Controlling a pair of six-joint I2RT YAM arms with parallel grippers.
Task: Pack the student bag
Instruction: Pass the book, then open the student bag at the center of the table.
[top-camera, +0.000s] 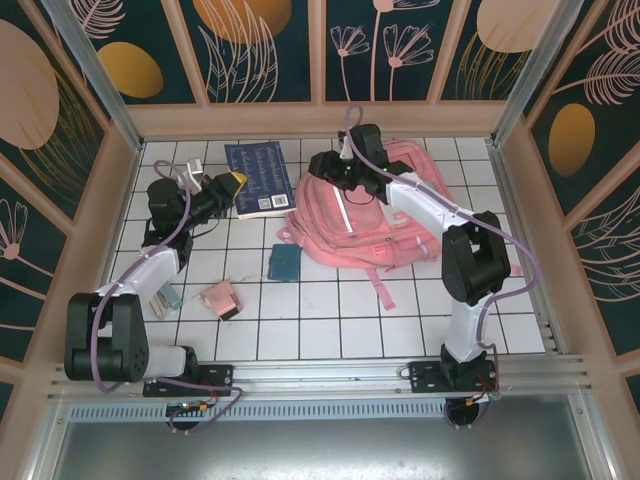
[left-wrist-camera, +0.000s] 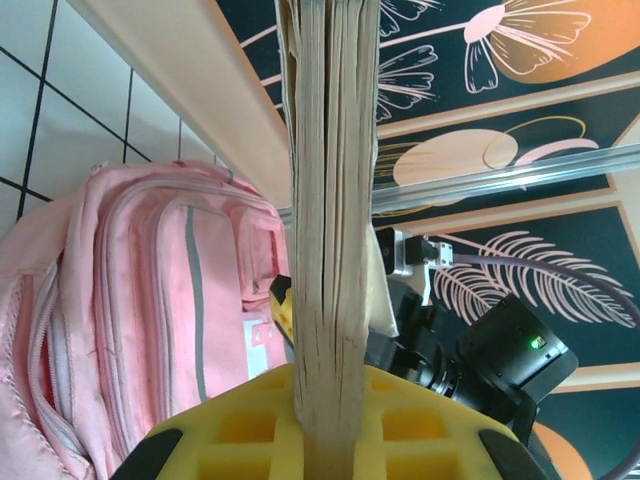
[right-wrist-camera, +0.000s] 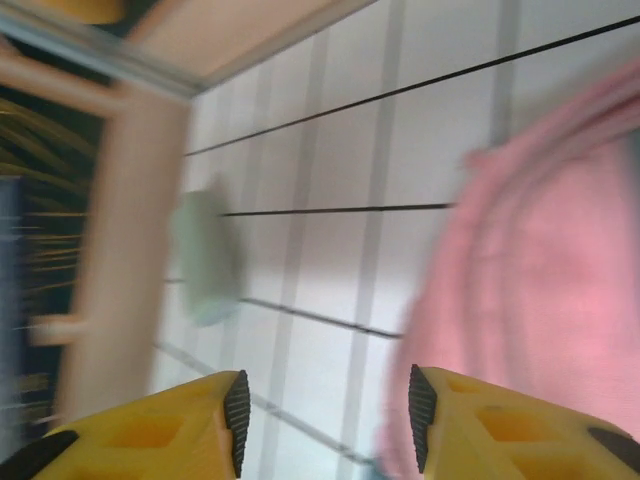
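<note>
The student bag (top-camera: 375, 220), a large pink backpack, lies flat on the white tiled floor right of centre. A blue-covered book (top-camera: 260, 178) lies to its left. My left gripper (top-camera: 226, 184) is shut on the book's left edge. In the left wrist view the book's page edge (left-wrist-camera: 328, 200) stands clamped between the yellow jaws of that gripper (left-wrist-camera: 328, 405), with the bag (left-wrist-camera: 150, 300) behind. My right gripper (top-camera: 335, 168) hovers over the bag's upper left corner. In the blurred right wrist view the right gripper (right-wrist-camera: 325, 420) is open and holds nothing, with the bag (right-wrist-camera: 560, 280) at right.
A small teal notebook (top-camera: 285, 262) lies in front of the bag. A small pink box-like item (top-camera: 221, 299) and a pale teal item (top-camera: 166, 297) lie near the left arm. Wooden walls (top-camera: 320, 118) ring the floor. A pale green blurred thing (right-wrist-camera: 205, 260) sits by the wall.
</note>
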